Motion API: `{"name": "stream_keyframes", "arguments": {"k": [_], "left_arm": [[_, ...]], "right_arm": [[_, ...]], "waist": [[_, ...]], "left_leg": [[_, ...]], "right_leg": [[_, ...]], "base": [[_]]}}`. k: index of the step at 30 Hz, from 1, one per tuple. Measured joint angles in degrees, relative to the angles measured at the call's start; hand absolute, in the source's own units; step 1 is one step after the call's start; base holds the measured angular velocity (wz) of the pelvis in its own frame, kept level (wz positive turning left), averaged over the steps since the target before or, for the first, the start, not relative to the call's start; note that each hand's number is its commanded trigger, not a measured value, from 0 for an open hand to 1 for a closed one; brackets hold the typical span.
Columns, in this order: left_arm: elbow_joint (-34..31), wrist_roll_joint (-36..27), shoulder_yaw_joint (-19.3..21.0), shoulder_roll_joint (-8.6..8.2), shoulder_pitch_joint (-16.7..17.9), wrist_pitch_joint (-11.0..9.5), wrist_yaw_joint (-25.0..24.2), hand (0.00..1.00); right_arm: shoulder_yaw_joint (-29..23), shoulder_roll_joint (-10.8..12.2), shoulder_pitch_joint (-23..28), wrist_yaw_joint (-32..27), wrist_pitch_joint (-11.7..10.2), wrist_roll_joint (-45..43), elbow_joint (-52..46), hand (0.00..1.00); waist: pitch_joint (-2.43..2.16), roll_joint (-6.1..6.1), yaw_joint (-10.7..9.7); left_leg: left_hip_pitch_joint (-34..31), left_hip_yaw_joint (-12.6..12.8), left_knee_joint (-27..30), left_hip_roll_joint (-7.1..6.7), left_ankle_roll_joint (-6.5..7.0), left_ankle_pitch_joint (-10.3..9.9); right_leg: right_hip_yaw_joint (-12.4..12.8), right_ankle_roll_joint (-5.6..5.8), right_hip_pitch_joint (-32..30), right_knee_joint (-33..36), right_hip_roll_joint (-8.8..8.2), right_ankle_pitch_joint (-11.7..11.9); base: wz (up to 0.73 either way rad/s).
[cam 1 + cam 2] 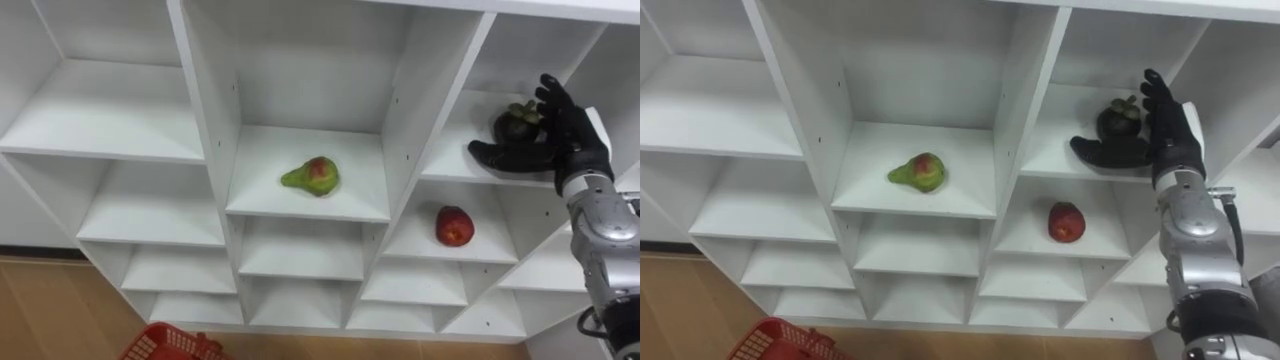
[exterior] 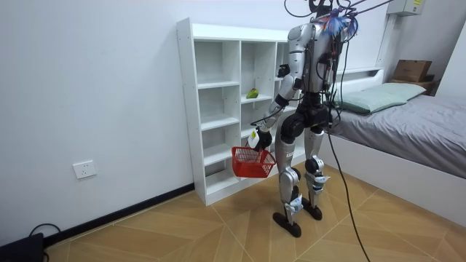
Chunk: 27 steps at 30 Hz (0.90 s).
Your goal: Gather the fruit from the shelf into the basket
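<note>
A white closet [image 1: 205,110] of open compartments faces me. A green pear with a red blush [image 1: 312,176] lies in the middle compartment. A red apple [image 1: 454,226] sits one compartment to the right and lower. A dark mangosteen [image 1: 515,122] rests on the upper right shelf. My right hand [image 1: 562,135] is open beside it, fingers upright on the fruit's right and thumb stretched along the shelf in front of it. A red basket [image 1: 170,345] hangs low at my left from my left hand [image 2: 260,137], which is curled on its handle.
I stand upright close to the closet on a wooden floor. A bed [image 2: 408,124] with a pillow lies at the room view's right, with a cardboard box [image 2: 411,70] behind it. The white wall [image 2: 87,87] runs along the closet's other side.
</note>
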Motion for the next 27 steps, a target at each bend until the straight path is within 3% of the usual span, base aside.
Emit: {"name": "stream_keyframes", "arguments": {"k": [1, 2, 3, 16, 27], "left_arm": [[0.16, 0.00, 0.00, 0.00, -0.04, 0.01, 0.02, 1.00], [0.34, -0.04, 0.00, 0.00, -0.05, 0.09, 0.10, 1.00], [0.37, -0.08, 0.00, 0.00, -0.05, 0.21, 0.15, 1.00], [1.09, -0.11, -0.05, 0.00, -0.11, 0.59, 0.19, 1.00], [1.53, -0.09, -0.07, 0.01, -0.41, 0.68, 0.18, 1.00]], "right_arm": [[0.00, -0.04, -0.01, 0.07, 0.02, -0.35, 0.02, 0.61], [0.01, -0.04, -0.01, 0.12, -0.05, -0.71, 0.09, 0.87], [0.01, -0.04, -0.01, 0.11, -0.06, -0.82, 0.17, 1.00], [-2.78, -1.59, -0.31, -2.06, -1.08, -3.42, 1.17, 1.00], [-2.80, -1.82, -0.53, -2.50, -1.04, -3.41, 1.53, 1.00]], "waist": [[0.02, 0.00, 0.00], [0.08, 0.03, 0.02], [0.13, 0.04, 0.04], [0.86, 0.37, 0.04], [0.64, -0.09, 0.01]], "left_leg": [[0.00, 0.00, 0.01, -0.01, 0.00, 0.00], [0.00, 0.00, 0.07, -0.02, 0.00, 0.00], [0.01, -0.02, 0.12, -0.02, 0.00, 0.00], [0.10, -0.11, 0.03, 0.00, 0.00, -0.01], [-0.04, -0.10, -0.15, 0.00, -0.01, -0.01]], "right_leg": [[0.00, 0.00, 0.00, 0.00, 0.00, 0.00], [0.00, 0.00, 0.04, 0.00, -0.01, 0.00], [0.00, 0.00, 0.08, 0.00, -0.01, 0.00], [0.00, 0.00, 0.23, -0.02, 0.05, 0.00], [0.04, 0.00, -0.15, -0.02, 0.07, 0.00]], "base": [[0.00], [0.00], [0.00], [0.00], [0.00]]}}
